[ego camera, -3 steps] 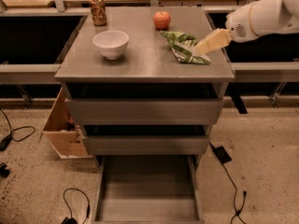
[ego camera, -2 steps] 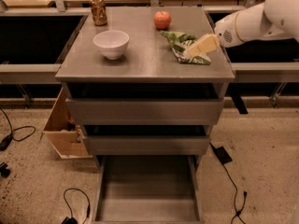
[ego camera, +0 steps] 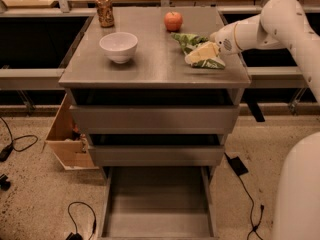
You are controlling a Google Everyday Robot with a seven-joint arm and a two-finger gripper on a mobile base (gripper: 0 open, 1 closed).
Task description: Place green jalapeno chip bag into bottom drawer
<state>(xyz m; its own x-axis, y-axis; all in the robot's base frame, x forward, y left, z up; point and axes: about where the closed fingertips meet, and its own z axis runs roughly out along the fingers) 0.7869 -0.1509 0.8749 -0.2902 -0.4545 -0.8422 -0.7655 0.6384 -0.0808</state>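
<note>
The green jalapeno chip bag [ego camera: 189,40] lies crumpled on the right side of the grey cabinet top [ego camera: 150,64], in front of the apple. My gripper [ego camera: 201,53] reaches in from the right on its white arm [ego camera: 272,24] and sits right over the bag's near half, covering its middle. The bottom drawer [ego camera: 157,204] is pulled out at floor level below, with a flat grey floor and nothing in it. The two drawers above it [ego camera: 155,119] stick out a little.
A white bowl [ego camera: 119,45] stands on the left of the top, a red apple [ego camera: 173,20] at the back middle, a brown can [ego camera: 105,10] at the back left. A cardboard box [ego camera: 67,139] leans left of the cabinet. Cables [ego camera: 80,216] lie on the floor.
My gripper has moved left and down from the cabinet's right edge onto the chip bag. The bag, the bowl and the drawers have stayed put.
</note>
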